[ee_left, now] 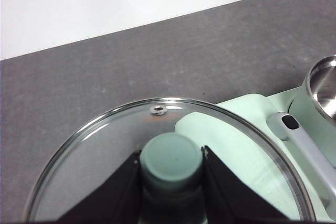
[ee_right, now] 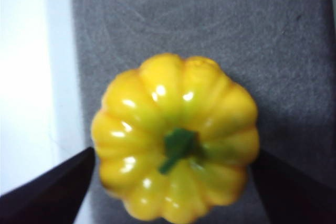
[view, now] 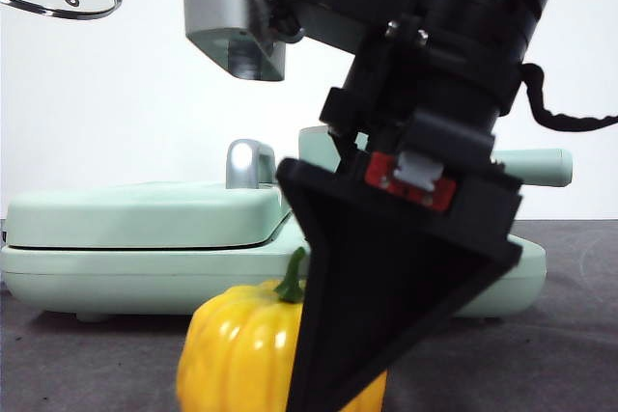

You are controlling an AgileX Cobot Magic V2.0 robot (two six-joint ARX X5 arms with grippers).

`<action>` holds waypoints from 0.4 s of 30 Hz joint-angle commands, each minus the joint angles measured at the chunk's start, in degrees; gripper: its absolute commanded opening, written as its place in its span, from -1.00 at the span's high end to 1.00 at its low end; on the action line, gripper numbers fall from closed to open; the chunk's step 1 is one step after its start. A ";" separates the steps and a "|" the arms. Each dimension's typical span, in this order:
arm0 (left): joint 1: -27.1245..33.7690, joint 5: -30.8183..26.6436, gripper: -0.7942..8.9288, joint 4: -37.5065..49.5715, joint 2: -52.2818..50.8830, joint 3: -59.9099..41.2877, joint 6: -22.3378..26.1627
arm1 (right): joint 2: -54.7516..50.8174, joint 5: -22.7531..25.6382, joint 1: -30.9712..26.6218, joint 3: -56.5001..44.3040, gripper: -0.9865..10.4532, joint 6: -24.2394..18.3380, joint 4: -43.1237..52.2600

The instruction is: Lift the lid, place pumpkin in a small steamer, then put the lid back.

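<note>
One pumpkin sits between the spread right gripper jaws; the left gripper clamps one lid beside the small steamer.

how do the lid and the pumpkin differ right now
The lid is clear glass with a steel rim and mint knob; the pumpkin is opaque, glossy yellow, ribbed, with a green stem. The lid is held up in the air, the left claw shut on its knob; the pumpkin sits on the table, the open right claw straddling it. Both look round from above.
</note>
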 commanded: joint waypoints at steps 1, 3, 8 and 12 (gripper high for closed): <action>-0.09 0.11 0.80 1.55 -0.04 1.09 0.90 | -0.48 -1.18 0.55 1.09 0.14 4.52 -0.83; -0.09 0.11 0.80 1.55 -0.04 1.09 1.29 | -2.69 -0.94 0.22 1.09 0.14 6.45 -2.34; -0.09 0.11 0.80 1.57 -0.04 1.09 1.44 | -9.88 0.92 -0.55 1.95 0.14 14.97 -9.07; -0.09 0.11 0.80 1.57 -0.04 1.09 1.44 | -15.89 3.45 -2.25 5.92 0.14 23.28 -20.28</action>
